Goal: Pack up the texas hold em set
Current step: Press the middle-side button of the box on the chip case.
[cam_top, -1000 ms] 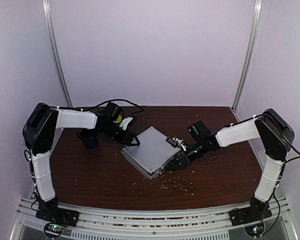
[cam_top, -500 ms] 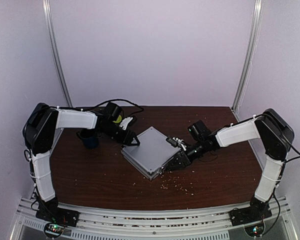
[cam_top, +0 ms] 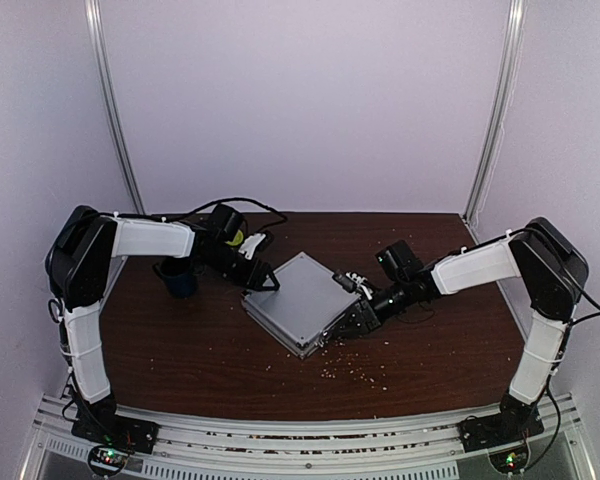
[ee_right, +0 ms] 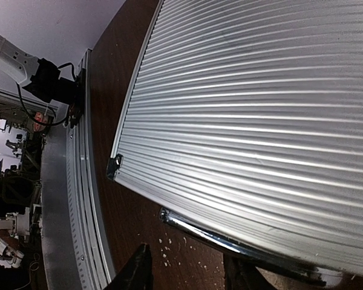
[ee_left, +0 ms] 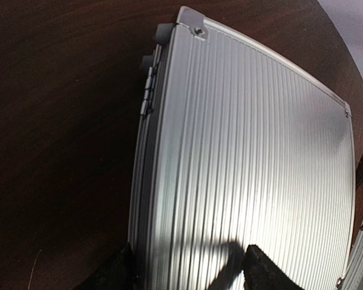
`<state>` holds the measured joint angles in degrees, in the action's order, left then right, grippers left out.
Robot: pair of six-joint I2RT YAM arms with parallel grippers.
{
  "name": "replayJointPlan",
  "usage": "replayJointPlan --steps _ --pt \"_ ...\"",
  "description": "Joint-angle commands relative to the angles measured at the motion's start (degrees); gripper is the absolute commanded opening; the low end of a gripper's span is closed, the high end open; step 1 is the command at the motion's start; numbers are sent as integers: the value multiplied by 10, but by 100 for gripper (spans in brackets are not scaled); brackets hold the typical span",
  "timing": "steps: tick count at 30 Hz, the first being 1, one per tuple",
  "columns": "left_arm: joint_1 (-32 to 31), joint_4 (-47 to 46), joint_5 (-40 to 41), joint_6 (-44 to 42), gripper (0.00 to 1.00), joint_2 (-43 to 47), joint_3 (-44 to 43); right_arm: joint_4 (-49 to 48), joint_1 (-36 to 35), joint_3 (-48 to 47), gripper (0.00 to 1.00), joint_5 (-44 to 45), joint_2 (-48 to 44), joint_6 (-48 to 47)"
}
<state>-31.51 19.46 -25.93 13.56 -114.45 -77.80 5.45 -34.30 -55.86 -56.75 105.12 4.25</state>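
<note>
Both long edges of the closed silver briefcase (cam_top: 298, 303), lying flat mid-tabletop (cam_top: 200, 350), are being covered: the left gripper (ee_left: 184, 269) is straddling its far-left hinge edge, jaws half-open and empty, while the right gripper (ee_right: 190, 272), likewise parted and empty, is facing its near-right handle edge.

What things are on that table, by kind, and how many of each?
Silver case: 1
Dark blue mug: 1
Lime-green object, mostly hidden: 1
Robot arms: 2
Total: 5, not counting the scattered crumbs
</note>
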Motion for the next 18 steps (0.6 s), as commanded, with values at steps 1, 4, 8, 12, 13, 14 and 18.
replayJointPlan --steps 1,4,8,12,13,14,18 --pt "-18 26 -6 -8 62 -25 1 -132 0 -12 42 -17 -11 25" --pt "-17 25 -6 -8 62 -26 0 -114 0 -25 42 -3 -4 24" --pt "-18 26 -6 -8 62 -27 1 -84 -1 -32 42 24 19 11" --pt "-19 25 -6 -8 62 -28 1 -70 0 -23 41 50 31 3" --pt "-18 26 -6 -8 62 -28 1 -69 0 -20 41 55 33 3" --pt "-19 26 -6 -8 62 -27 1 -71 1 -18 41 57 36 4" --pt "-18 29 -4 -9 62 -29 -1 -80 1 -9 41 64 41 5"
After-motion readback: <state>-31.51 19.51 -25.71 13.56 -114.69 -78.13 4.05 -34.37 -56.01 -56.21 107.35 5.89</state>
